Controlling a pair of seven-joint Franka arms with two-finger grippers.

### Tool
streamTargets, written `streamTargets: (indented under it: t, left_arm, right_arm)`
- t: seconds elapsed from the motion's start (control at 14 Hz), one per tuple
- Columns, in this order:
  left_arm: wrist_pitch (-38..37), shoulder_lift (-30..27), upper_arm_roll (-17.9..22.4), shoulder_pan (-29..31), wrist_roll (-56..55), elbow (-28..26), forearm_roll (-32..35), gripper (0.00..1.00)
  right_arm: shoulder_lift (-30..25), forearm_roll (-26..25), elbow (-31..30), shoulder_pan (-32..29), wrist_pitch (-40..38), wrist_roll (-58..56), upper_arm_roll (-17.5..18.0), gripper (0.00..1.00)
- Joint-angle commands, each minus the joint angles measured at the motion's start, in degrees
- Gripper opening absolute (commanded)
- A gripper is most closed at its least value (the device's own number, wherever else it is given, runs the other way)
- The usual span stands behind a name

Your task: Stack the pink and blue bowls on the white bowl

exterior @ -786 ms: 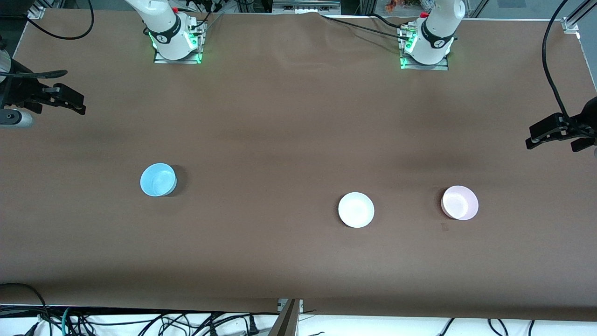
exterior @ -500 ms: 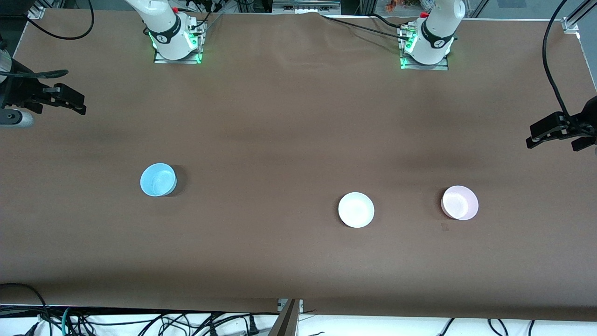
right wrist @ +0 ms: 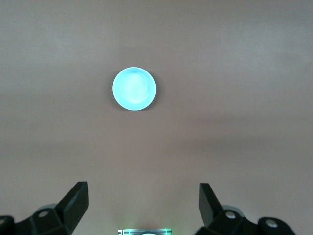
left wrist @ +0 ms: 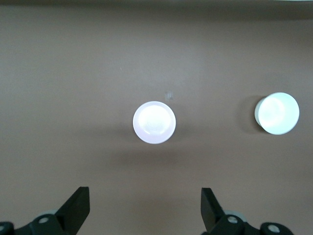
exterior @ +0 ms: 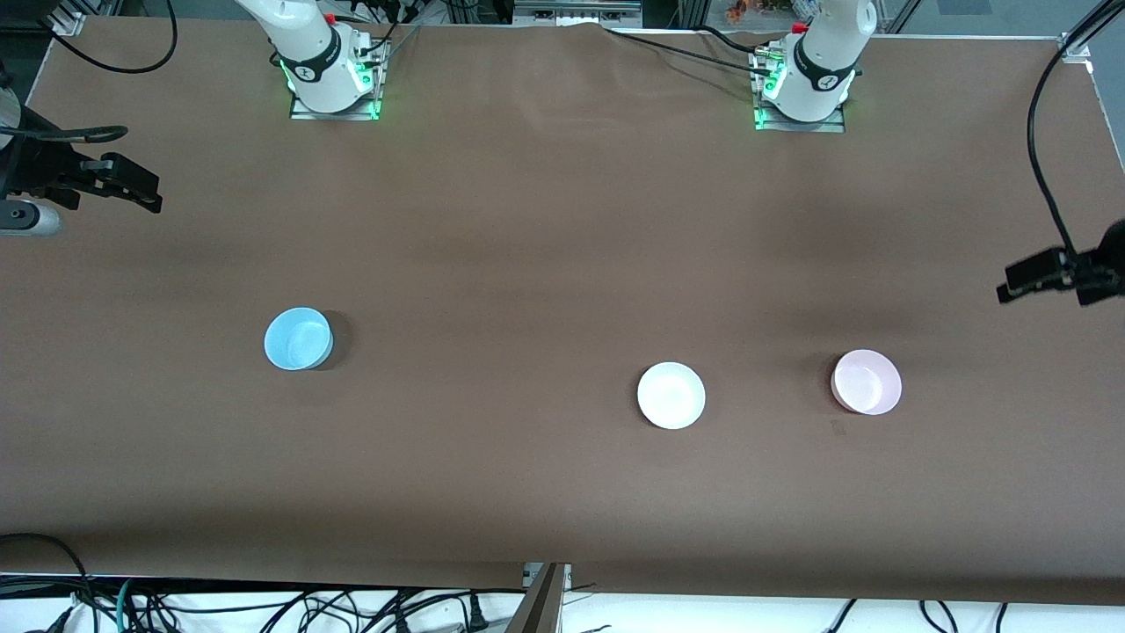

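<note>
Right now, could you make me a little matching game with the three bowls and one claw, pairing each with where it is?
Things:
1. blue bowl
2. white bowl
3. pink bowl
4. left claw

Places:
A. between the other two bowls
B. up in the air, open, at the left arm's end of the table
C. alone toward the right arm's end of the table
D. on the table nearest the left arm's end

Pairs: 1-C, 2-A, 3-D, 4-B

Brown-covered table (exterior: 527, 220) with blue bowl (exterior: 298, 338), white bowl (exterior: 671, 396) and pink bowl (exterior: 867, 381), all apart.
</note>
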Motion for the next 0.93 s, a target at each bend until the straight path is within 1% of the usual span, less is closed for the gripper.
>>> streamTargets:
  t: [0.0,0.21,0.29,0.36,0.57,0.71,0.86]
  left_arm:
    - [7.61,1.38,-0.06,2.55,1.71,-5.24,-1.51,1.0]
    - [14.12,4.28,-0.06,4.57,1.71,-10.26,-0.81,1.0]
    - [16.67,4.73,-0.06,4.84,1.71,-12.71,-0.81,1.0]
    - [20.0,4.9,-0.06,5.01,1.71,-15.61,-0.81,1.0]
    - [33.09,6.66,0.03,5.72,1.71,-25.01,-0.64,1.0]
    - [41.53,9.2,0.03,5.98,1.8,-28.98,1.37,1.0]
    - [47.34,11.14,0.03,7.91,3.28,-32.32,1.74,1.0]
  right_arm:
    - [-0.39,-0.14,0.18,-0.05,-0.82,-1.24,0.26,1.0]
    - [0.05,0.04,0.62,-0.14,-0.65,-1.25,0.18,1.0]
    - [0.49,0.04,0.8,-0.14,-0.65,-1.33,0.18,1.0]
    - [0.58,0.12,0.8,-0.31,-0.65,-1.25,0.18,1.0]
    - [0.84,0.21,0.89,-0.49,-0.56,-1.16,0.09,1.0]
    - [0.84,0.21,0.89,-0.31,-0.21,-0.46,0.09,1.0]
    - [0.84,-0.31,0.89,-0.14,0.14,-0.8,0.18,1.0]
